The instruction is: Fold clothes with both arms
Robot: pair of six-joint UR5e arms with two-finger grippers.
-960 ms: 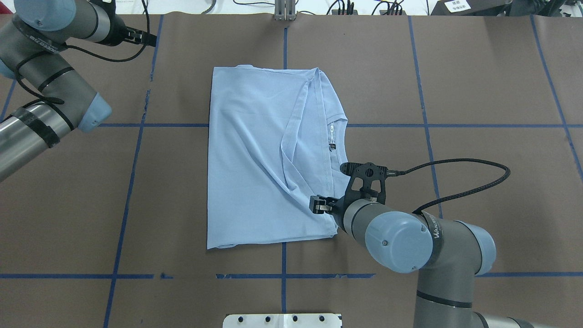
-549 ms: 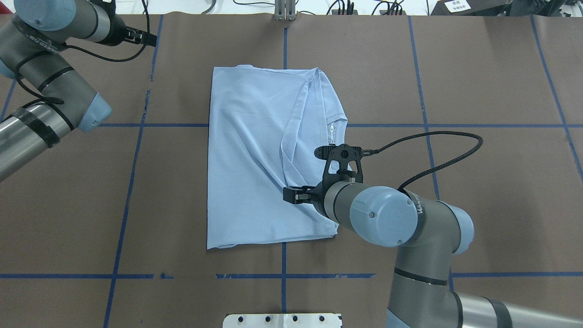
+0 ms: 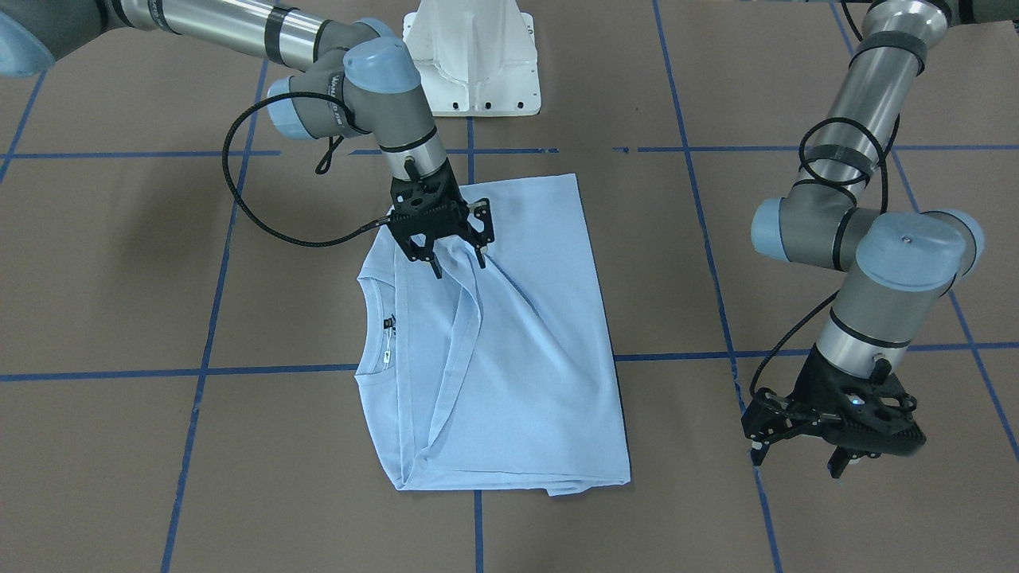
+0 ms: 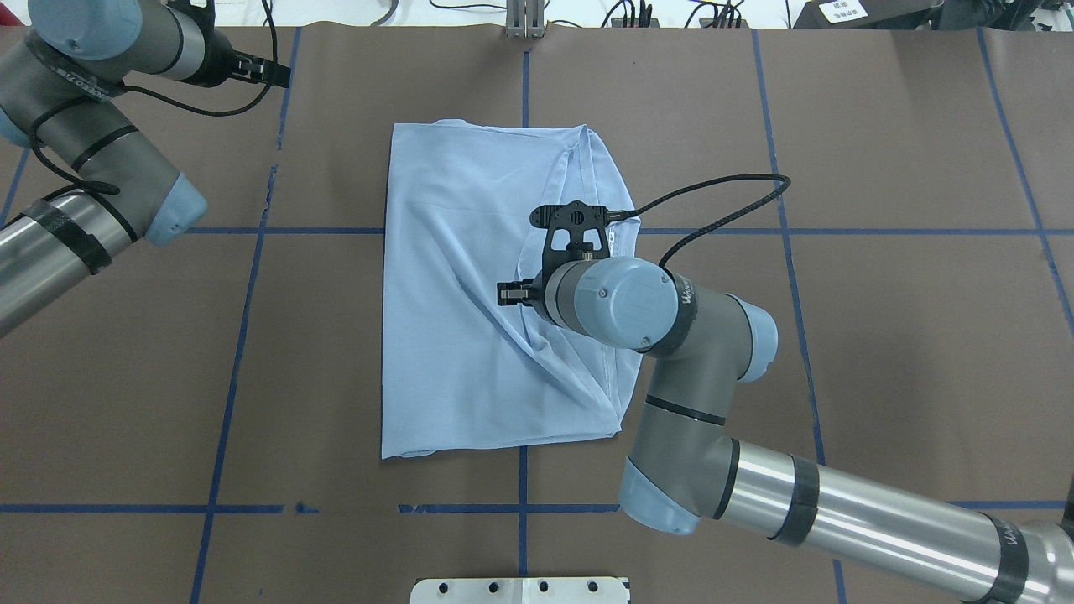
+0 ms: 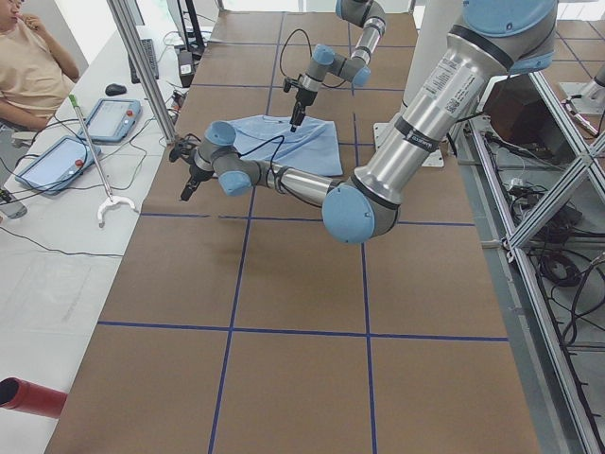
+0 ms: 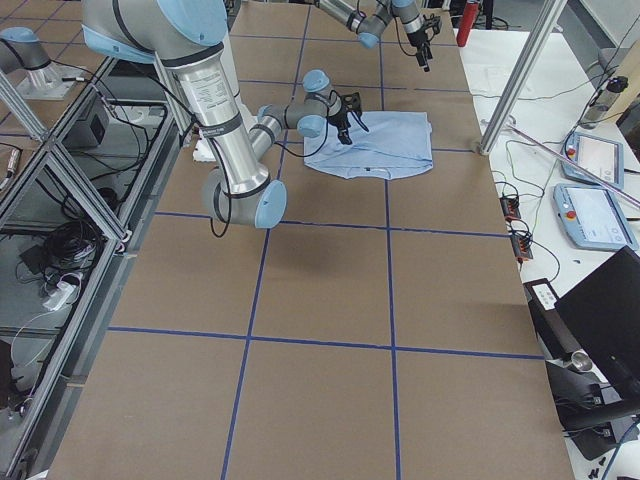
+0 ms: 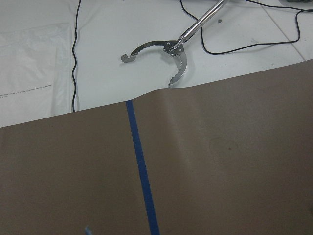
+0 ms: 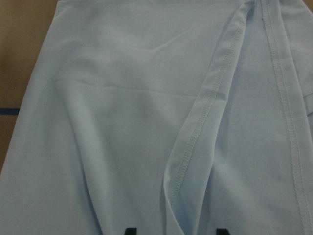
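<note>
1. The counter (image 4: 881, 335), brown with blue tape lines, runs out of frame on every side but the top in my overhead view.
2. The T-shirt (image 4: 453, 252) lies near the counter's middle, folded into a rough rectangle with its collar toward the right arm's side. 1 fold is drawn up into a ridge.
3. The right arm (image 4: 839, 512) reaches over the shirt. From overhead its wrist hides part of the collar and most of the claw.
4. The left arm (image 3: 872, 87) stands well apart from the shirt, its upper links cut off by the frame.
5. The right claw (image 3: 459, 263) is open over that raised ridge of fabric. Its own camera shows only 2 dark fingertip ends at the bottom edge, with cloth between them.
6. The left claw (image 3: 796, 461) hangs over bare counter, fingers spread and holding nothing.
7. A metal reacher tool (image 7: 166, 49) lies beyond the counter's edge on a white surface, its handle cropped.
8. The neck label (image 3: 388, 322) shows dark inside the collar, but it is too small for me to read.
</note>
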